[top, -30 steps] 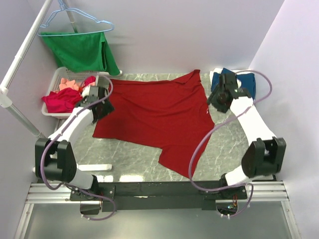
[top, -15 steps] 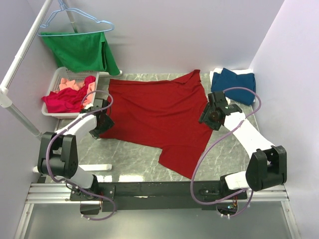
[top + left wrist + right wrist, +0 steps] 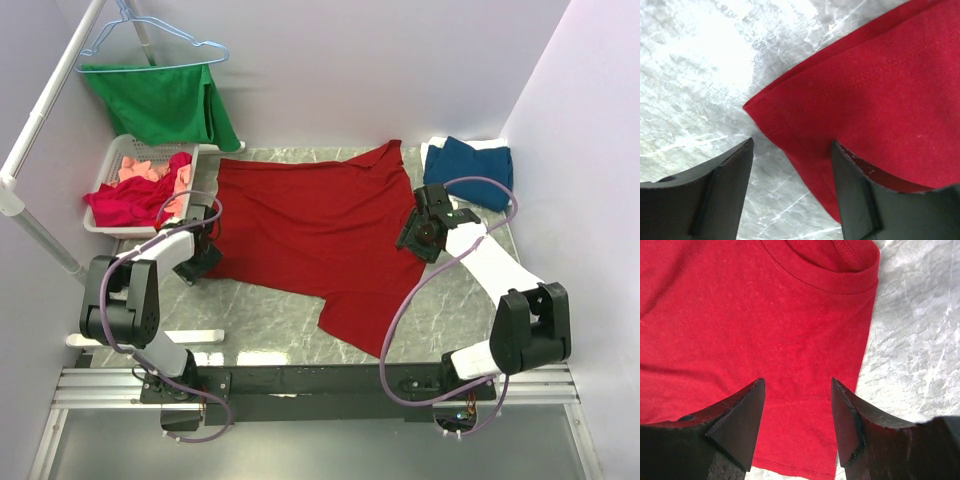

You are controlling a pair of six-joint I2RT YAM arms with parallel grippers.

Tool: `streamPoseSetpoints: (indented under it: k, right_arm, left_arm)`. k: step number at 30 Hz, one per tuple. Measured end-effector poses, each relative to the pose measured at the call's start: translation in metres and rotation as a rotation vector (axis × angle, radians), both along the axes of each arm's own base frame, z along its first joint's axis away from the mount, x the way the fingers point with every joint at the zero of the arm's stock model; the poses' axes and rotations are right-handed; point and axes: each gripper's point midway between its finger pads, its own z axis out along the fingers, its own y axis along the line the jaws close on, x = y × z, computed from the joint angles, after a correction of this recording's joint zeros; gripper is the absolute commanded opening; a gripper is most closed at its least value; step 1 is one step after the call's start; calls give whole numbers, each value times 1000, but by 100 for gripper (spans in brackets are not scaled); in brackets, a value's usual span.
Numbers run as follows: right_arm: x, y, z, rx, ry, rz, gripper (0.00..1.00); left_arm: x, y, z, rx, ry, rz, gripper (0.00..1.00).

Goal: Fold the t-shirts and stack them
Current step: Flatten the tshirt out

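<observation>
A large deep-red t-shirt (image 3: 310, 225) lies spread flat on the marble table. My left gripper (image 3: 200, 258) is low at its near-left corner. In the left wrist view that corner (image 3: 850, 100) lies between the open fingers (image 3: 725, 190) of the left gripper (image 3: 792, 145), one finger over the cloth's edge. My right gripper (image 3: 415, 235) hovers open over the shirt's right sleeve. In the right wrist view the collar (image 3: 840, 262) shows above the right gripper (image 3: 797, 382). A folded dark blue t-shirt (image 3: 470, 170) rests on a white one (image 3: 436, 150) at the back right.
A white basket (image 3: 118, 150) at the left holds a crimson t-shirt (image 3: 125, 200) and a salmon-pink one (image 3: 150, 168). A green garment (image 3: 160, 100) hangs on a light-blue hanger behind it. A white pole (image 3: 40, 110) slants along the left wall. A white bar (image 3: 195, 336) lies near the left arm's base.
The left gripper has dropped toward the near side to the red shirt's near-left corner, its jaws narrowing. The right gripper has moved from beside the blue shirt down onto the red shirt's right sleeve.
</observation>
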Motion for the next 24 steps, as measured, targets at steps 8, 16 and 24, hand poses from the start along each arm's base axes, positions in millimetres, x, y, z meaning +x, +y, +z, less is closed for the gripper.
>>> streamPoseSetpoints:
  k: [8,16,24]
  right_arm:
    - [-2,3,-6,3,23,12,61]
    - [-53,16,-35,-12,123,94,63]
    - [-107,31,-45,19,146,175,69]
  left_arm:
    - [4,2,-3,0,-15,19,48]
    - [5,7,-3,3,-23,51,1]
    - [-5,6,-2,-5,-15,39,1]
